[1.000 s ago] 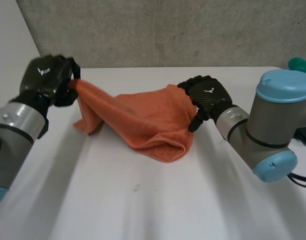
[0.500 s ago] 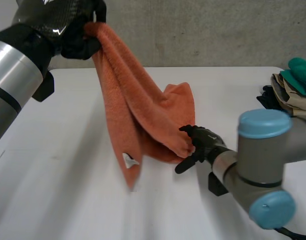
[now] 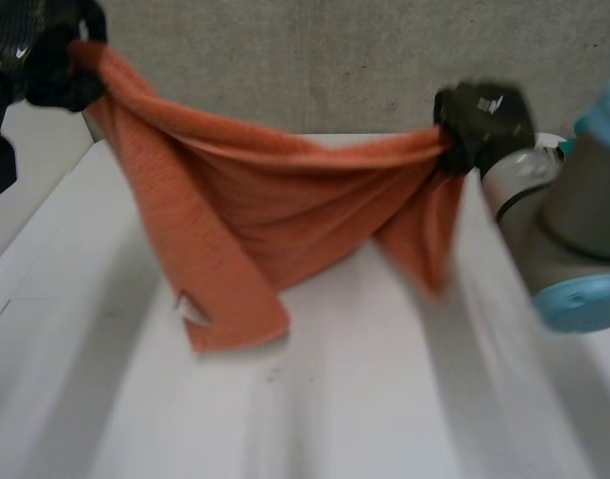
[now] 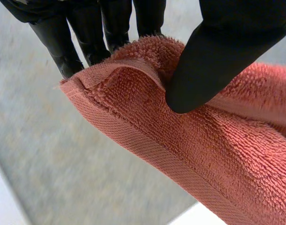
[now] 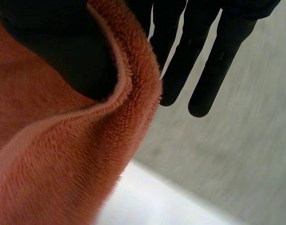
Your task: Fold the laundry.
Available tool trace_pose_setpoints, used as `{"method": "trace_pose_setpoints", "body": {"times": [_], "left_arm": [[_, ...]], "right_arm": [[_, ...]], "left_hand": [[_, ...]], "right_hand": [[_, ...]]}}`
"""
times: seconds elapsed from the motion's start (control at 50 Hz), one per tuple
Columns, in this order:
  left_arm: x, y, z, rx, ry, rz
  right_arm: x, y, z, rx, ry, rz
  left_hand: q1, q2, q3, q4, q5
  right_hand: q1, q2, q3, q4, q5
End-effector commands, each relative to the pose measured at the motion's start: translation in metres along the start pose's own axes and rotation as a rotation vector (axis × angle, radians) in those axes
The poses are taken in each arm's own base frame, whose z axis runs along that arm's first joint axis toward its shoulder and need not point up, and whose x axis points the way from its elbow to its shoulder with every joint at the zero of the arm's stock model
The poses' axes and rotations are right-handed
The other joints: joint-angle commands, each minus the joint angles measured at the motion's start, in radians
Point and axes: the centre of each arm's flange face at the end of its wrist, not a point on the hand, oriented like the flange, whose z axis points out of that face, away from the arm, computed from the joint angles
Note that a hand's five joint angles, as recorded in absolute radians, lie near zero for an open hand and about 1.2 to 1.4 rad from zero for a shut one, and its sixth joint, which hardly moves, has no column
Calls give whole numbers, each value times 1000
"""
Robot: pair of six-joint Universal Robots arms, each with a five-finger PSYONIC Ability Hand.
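While it hangs, towel: strung up above the table, middle sagging
left hand: fingers and thumb pinching one top corner
right hand: pinching the other end
handling: soft, floppy, lightish imo, so grab the corners

No readable text; white tag on orange towel illegible.

The towel is plain orange-red terry with a flat-woven hem band. The left hand and right hand are black. The counter is white, the wall speckled grey, and the arm cap light blue.
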Motion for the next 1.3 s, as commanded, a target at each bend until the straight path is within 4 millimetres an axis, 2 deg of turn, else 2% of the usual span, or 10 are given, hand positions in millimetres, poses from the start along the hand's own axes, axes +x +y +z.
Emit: {"method": "trace_pose_setpoints", "body": {"times": [0.02,0.16,0.24,0.34,0.38,0.46,0.64,0.84,0.98,1.3], "left_arm": [[-17,63,0,-197,14,-15],[6,147,1,-363,84,-51],[12,179,3,-421,67,-51],[9,198,6,-461,31,-47],[8,197,7,-458,27,-47],[4,196,9,-452,19,-49],[-1,177,7,-399,12,-52],[-8,167,6,-376,5,-61],[-12,170,0,-415,15,-78],[-11,196,1,-484,37,-97]], "right_arm": [[0,-35,3,106,-150,-294],[-45,33,13,-16,-399,-297],[-59,93,12,-175,-436,-301],[-53,131,13,-290,-394,-288],[-50,135,13,-307,-374,-274],[-40,129,15,-315,-330,-213],[-3,83,0,-346,-231,-29],[47,68,-7,-471,-131,52],[80,98,8,-583,-108,-98],[72,149,21,-686,-162,91]], "left_hand": [[251,199,202,193,240],[251,199,202,193,240],[251,199,202,193,240],[251,199,202,193,240],[251,199,202,193,240],[251,199,202,193,240],[251,199,202,193,240],[251,199,202,193,240],[251,199,202,193,240],[251,199,202,193,240]], "right_hand": [[266,220,212,199,224],[266,220,212,199,224],[266,220,212,199,224],[266,220,212,199,224],[178,132,125,112,137],[-623,-669,-677,-690,-665],[-956,-1002,-1009,-1022,-997],[-956,-1002,-1009,-1022,-997],[-774,-820,-828,-840,-816],[-451,-498,-505,-518,-493]]}}
